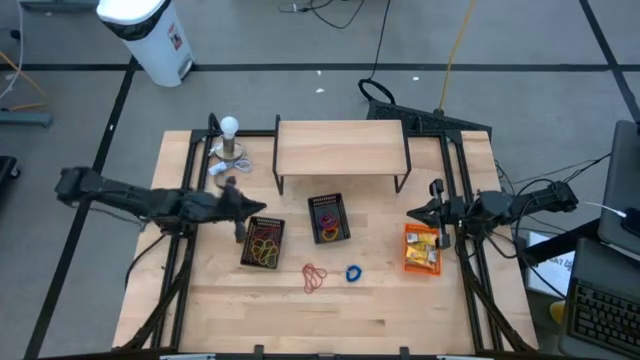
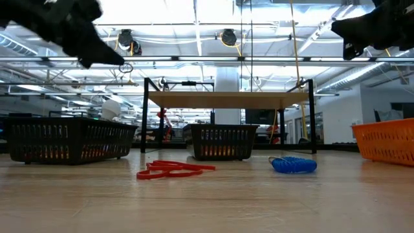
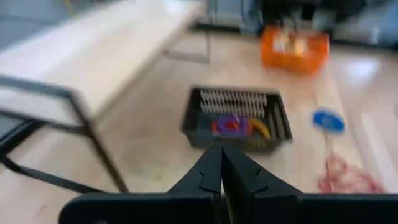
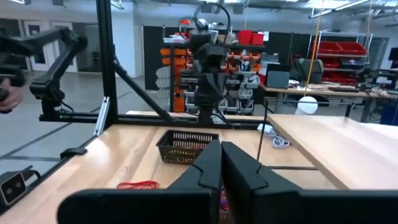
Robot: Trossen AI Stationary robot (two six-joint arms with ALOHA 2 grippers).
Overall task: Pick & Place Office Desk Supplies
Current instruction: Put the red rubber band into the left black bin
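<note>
On the table's near middle lay red rubber bands [image 1: 314, 277] (long axis running near-to-far), well apart from both grippers, left gripper [image 1: 258, 208] fingers pressed together above the left black basket [image 1: 263, 243], right gripper [image 1: 416, 212] likewise closed beside the orange basket [image 1: 422, 249], holding nothing.

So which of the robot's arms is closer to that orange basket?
The right. Its gripper hovers high beside the orange basket, fingers shut. The left gripper sits far across the table, over the black basket of rubber bands.

Red rubber bands [image 1: 314, 277], a blue coil [image 1: 353, 272], black baskets [image 1: 264, 243] and an orange basket [image 1: 421, 248]
</note>
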